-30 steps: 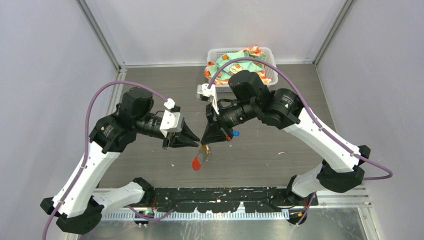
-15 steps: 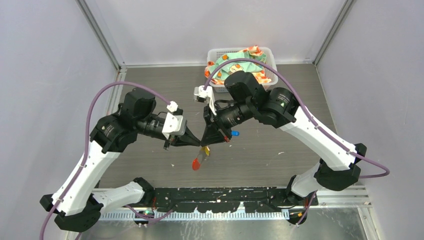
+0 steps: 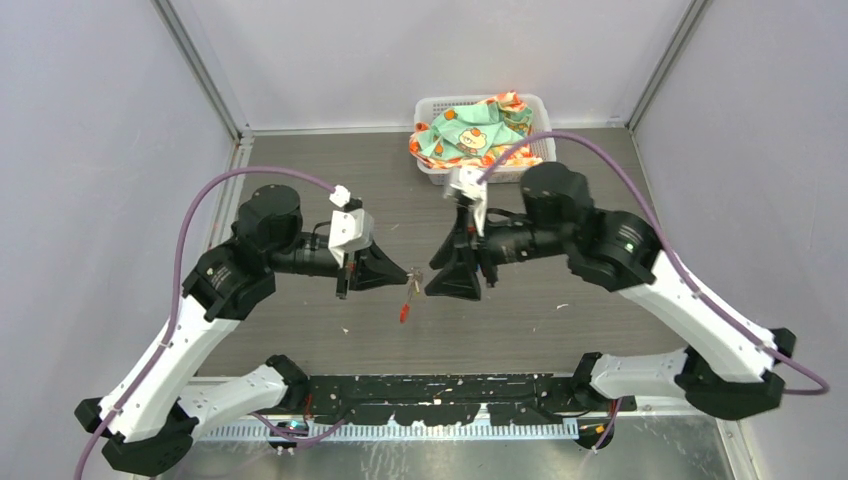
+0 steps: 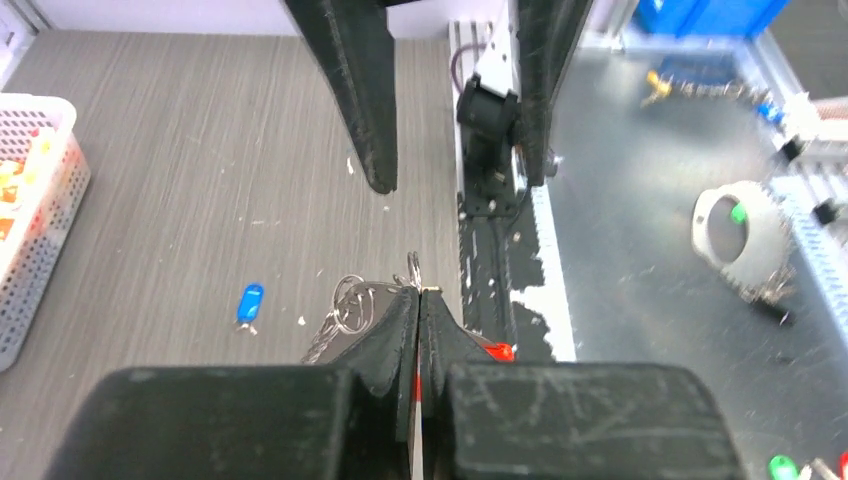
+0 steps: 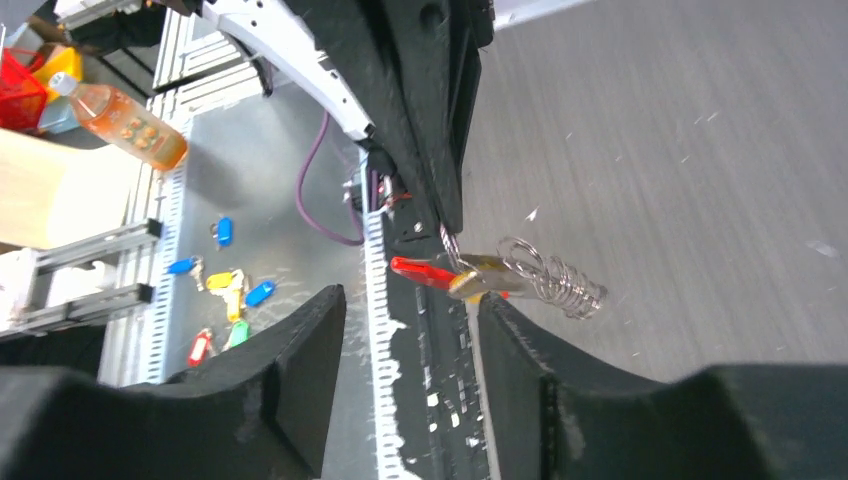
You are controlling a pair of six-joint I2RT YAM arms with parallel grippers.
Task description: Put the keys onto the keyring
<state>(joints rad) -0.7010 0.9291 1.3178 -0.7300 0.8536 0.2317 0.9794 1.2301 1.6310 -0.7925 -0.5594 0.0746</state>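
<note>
Left gripper (image 3: 402,277): closed on keyring (image 5: 515,260), above desk (image 3: 300,190).
Right gripper (image 5: 410,303): open, beside keyring, apart.
Blue key (image 4: 248,303): lying on desk.
Desk: grey wood grain, white specks.
Room: pale walls (image 3: 420,50); basket (image 3: 541,104) at far edge.

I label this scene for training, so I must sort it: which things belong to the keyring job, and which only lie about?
Job: keyring, pinched by left gripper; blue-tagged key on table; right gripper, open.
Lying about: basket, cloth inside, orange bottle, spare coloured tags.
</note>
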